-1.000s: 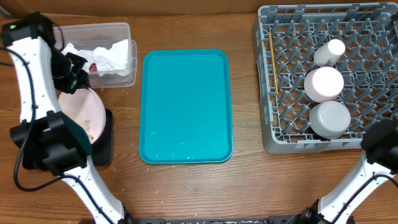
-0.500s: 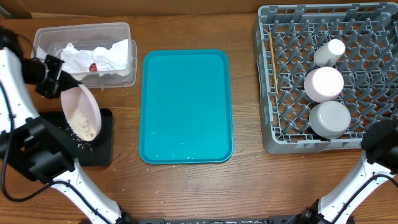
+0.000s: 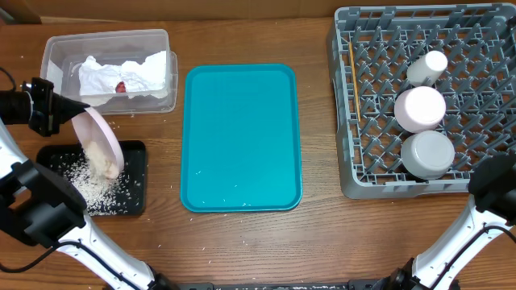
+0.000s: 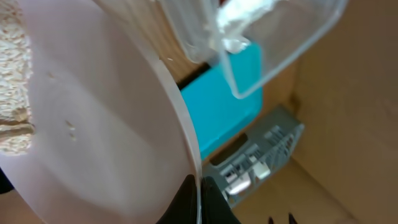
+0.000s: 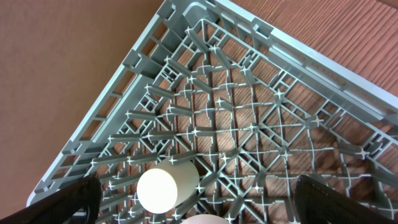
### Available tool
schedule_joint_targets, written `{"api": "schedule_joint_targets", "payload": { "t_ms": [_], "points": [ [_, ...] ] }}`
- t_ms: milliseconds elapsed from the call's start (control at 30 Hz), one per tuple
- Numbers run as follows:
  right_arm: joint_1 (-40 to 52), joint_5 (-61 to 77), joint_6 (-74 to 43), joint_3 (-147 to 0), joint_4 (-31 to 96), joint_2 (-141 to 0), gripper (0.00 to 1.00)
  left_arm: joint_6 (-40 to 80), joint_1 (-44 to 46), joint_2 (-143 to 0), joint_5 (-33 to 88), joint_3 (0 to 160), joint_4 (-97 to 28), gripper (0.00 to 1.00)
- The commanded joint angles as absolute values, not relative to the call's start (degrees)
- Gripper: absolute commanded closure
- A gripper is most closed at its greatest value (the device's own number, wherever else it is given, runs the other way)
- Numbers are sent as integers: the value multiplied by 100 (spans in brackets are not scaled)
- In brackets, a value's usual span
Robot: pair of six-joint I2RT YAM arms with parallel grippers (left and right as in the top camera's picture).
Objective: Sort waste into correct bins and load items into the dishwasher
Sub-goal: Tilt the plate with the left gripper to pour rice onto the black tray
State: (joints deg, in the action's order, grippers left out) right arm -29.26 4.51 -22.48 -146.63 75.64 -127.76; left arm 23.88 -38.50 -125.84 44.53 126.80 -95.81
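The round pale pink plate (image 3: 103,143), grasped at its rim by the left hand (image 3: 68,109), has just been tipped over the shallow black rectangular tray (image 3: 135,173), into which whitish rice grains (image 3: 90,184) have been shed. The plate is judged nearly ready for the grey pegged plastic dish rack (image 3: 371,121), above which the right hand (image 5: 202,205) is held released.

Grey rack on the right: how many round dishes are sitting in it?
3, lined up in the rack: small white cup at the back, pink saucer in the middle, pale bowl in front. The right arm covers the front corner, so more could hide there.

Left fingers (image 4: 217,210) pinched shut; right fingers (image 5: 65,200) spread wide, pointing down.
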Motion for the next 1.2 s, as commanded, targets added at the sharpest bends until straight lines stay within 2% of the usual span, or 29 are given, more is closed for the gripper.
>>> {"api": "schedule_joint_targets", "payload": {
  "t_ms": [0,367,467,833,1067,1167],
  "points": [
    [-2932,478,-2276,-14809,7537,-12582,0,1826,-4049,-12407,5356,12796,-9655,96],
    [-2932,475,-2276,-14809,7535,-12582,0,1839,-4453,-12414,5487,12455,-9684,96],
    [-2932,478,-2276,-14809,7535,-12582,0,1623,-4471,-12392,6012,12184,-9684,96],
    [-2932,478,-2276,-14809,7537,-12582,0,1503,-4563,-12398,6635,11821,-9686,96],
    [-2932,478,-2276,-14809,7537,-12582,0,1476,-4659,-12363,6639,11764,-9686,96],
    [-2932,475,-2276,-14809,7535,-12582,0,1841,-4735,-12381,6287,11743,-9605,96]
  ]
}}
